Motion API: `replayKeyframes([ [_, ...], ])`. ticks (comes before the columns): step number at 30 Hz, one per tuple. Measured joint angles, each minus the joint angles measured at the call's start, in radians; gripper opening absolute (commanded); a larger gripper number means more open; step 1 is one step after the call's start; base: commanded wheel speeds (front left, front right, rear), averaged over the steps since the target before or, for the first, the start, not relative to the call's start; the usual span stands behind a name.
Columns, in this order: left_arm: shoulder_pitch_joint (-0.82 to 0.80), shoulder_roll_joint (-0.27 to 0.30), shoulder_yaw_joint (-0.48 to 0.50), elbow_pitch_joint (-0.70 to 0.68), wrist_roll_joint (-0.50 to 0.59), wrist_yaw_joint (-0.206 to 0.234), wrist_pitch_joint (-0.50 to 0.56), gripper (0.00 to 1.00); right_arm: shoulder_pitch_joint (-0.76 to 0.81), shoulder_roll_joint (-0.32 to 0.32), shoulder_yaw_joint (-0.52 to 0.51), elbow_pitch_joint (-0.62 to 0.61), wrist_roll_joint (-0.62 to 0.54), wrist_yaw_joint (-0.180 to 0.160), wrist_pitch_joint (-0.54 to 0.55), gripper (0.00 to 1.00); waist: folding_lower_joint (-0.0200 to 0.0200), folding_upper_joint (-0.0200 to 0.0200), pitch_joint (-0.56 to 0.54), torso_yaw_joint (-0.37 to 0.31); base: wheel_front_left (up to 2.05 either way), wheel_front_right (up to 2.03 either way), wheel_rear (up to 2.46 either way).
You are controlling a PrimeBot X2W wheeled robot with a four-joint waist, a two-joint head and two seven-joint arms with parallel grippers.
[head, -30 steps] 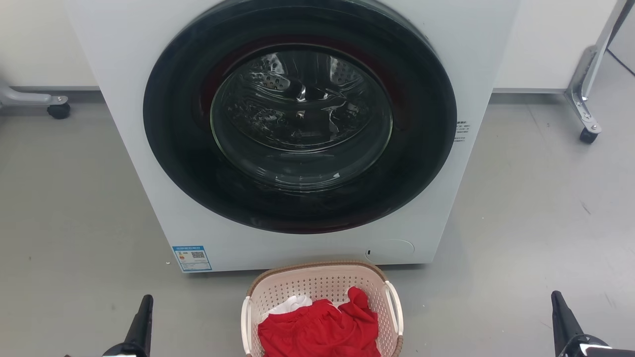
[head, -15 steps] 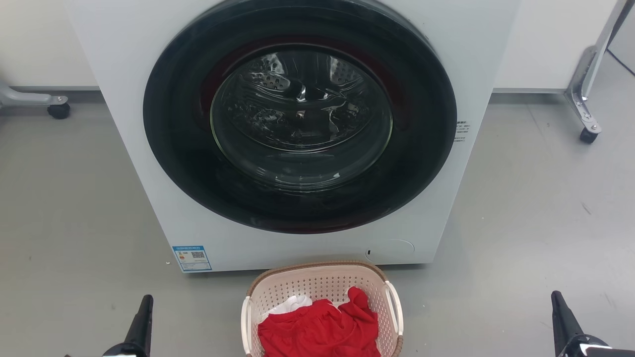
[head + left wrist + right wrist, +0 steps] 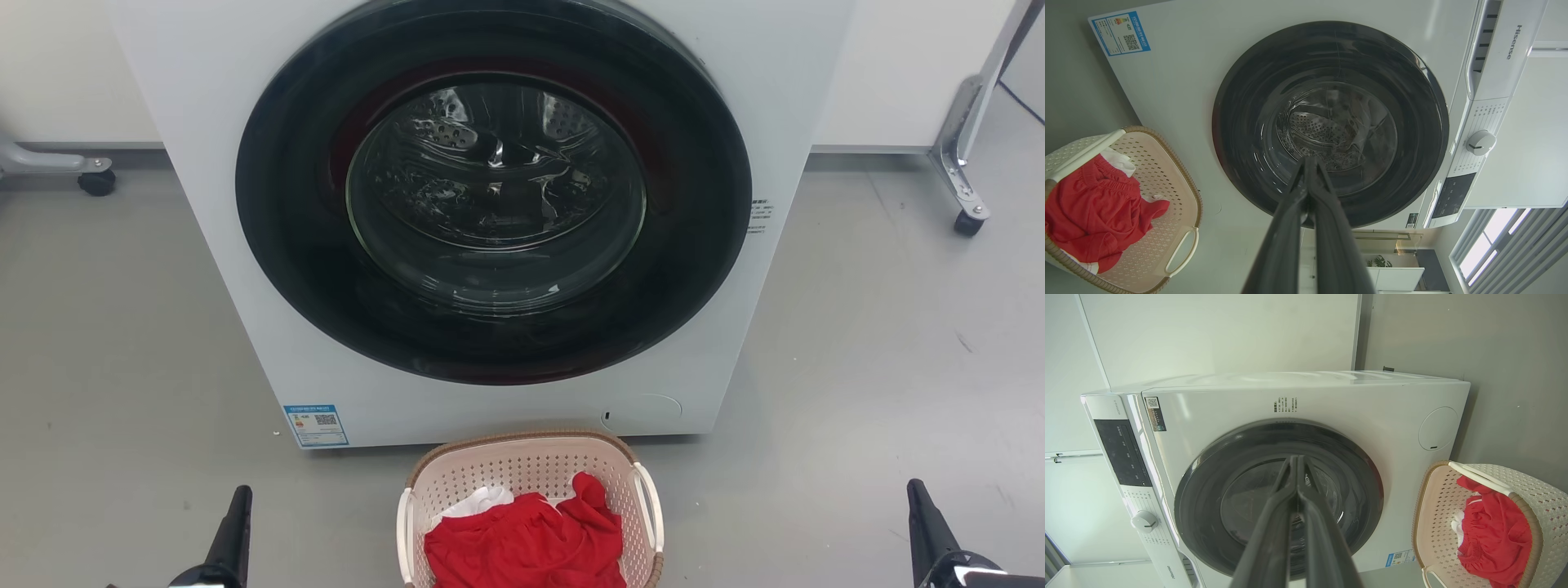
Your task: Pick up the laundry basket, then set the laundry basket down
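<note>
Nothing has moved; we keep left gripper (image 3: pixel 1309 163) and right gripper (image 3: pixel 1295 459) fingers together, laundry basket (image 3: pixel 522 467) on the floor (image 3: pixel 122 367), pre-lift or set down.

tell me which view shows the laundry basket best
The left wrist view: the laundry basket is largest there, both white handles and red clothes visible. The head view crops its near end; the right wrist view cuts it at the corner.

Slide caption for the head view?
Pale pink perforated plastic laundry basket holding red cloth, before a white washing machine; left gripper and right gripper flank it.
</note>
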Motion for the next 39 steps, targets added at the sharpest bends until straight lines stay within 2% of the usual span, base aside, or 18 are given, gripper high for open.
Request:
replayKeyframes([
  [39, 0.0, 0.0, 0.0, 0.0, 0.0, 0.0, 0.0, 0.0, 0.0, 0.0, 0.0, 0.0, 0.0, 0.0, 0.0, 0.0, 0.0, 0.0, 0.0, 0.0, 0.0, 0.0, 0.0],
])
